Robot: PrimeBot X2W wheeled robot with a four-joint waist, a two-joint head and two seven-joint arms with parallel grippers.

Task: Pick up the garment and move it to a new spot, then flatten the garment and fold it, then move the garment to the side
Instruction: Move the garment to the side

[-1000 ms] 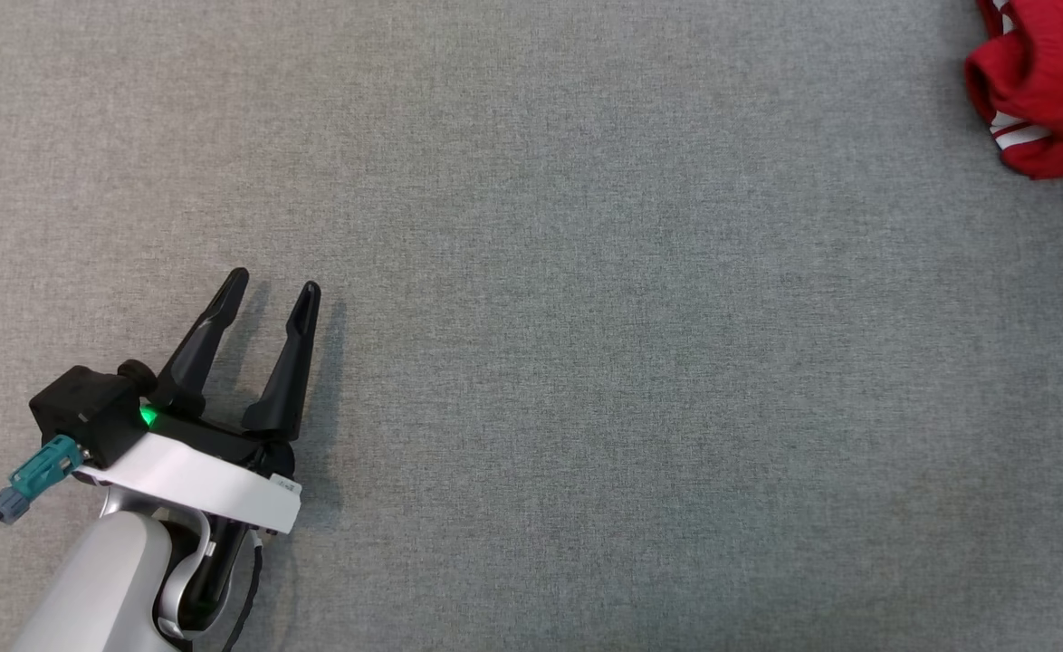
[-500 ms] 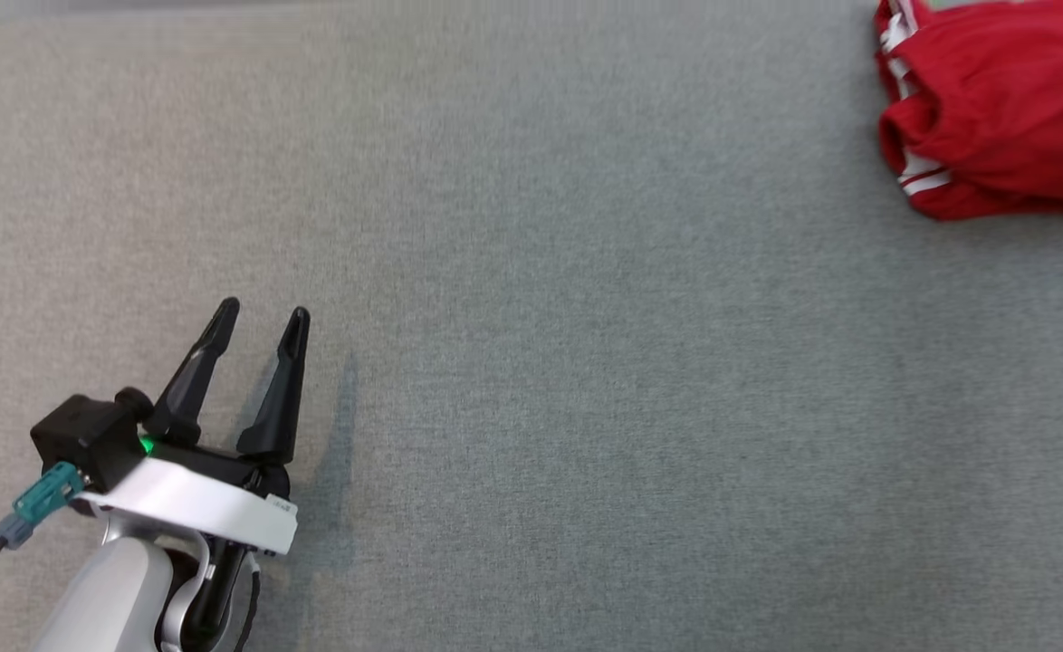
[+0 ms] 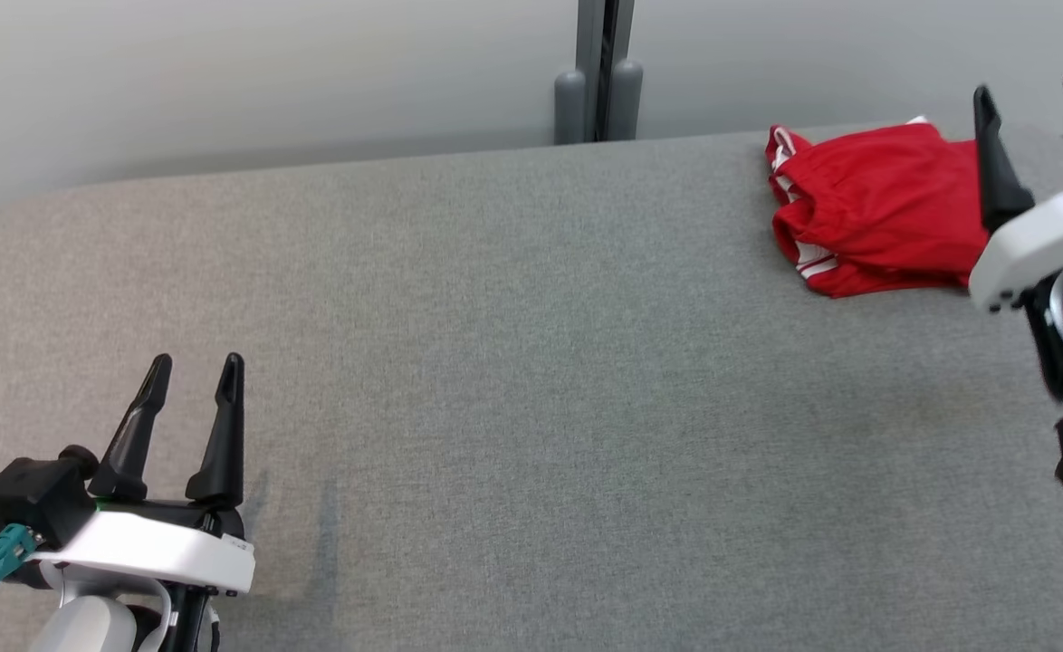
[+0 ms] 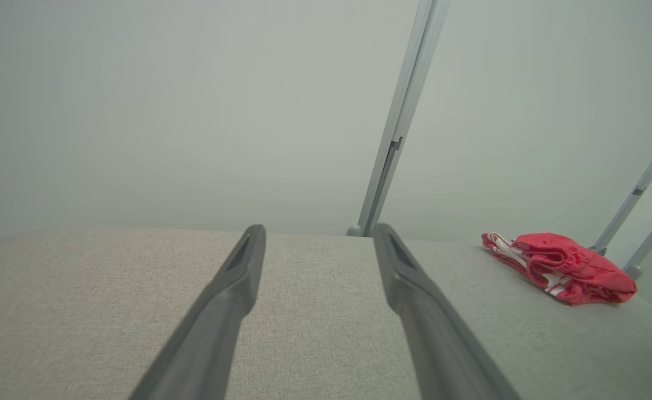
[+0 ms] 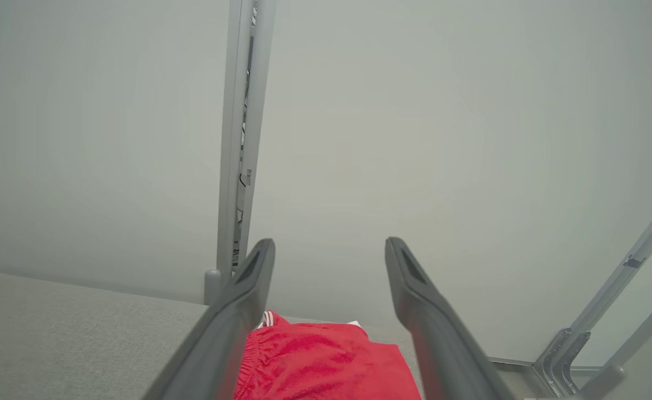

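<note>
Red cloth garment with white-striped trim (image 3: pixel 876 208) lies bunched at the far right of the grey fabric-covered table (image 3: pixel 531 380), just below and ahead of the right gripper (image 3: pixel 1028 86), whose fingers stand apart and empty. The left gripper (image 3: pixel 198 362), likewise spread and empty, hovers well apart at the near left.

Red garment (image 3: pixel 885 208) (white stripes), grey tabletop (image 3: pixel 531 380)

Grey woven fabric surface (image 3: pixel 531 407), plain pale wall (image 3: pixel 224 72) behind, grey upright post (image 3: pixel 598 63) at its far edge
</note>
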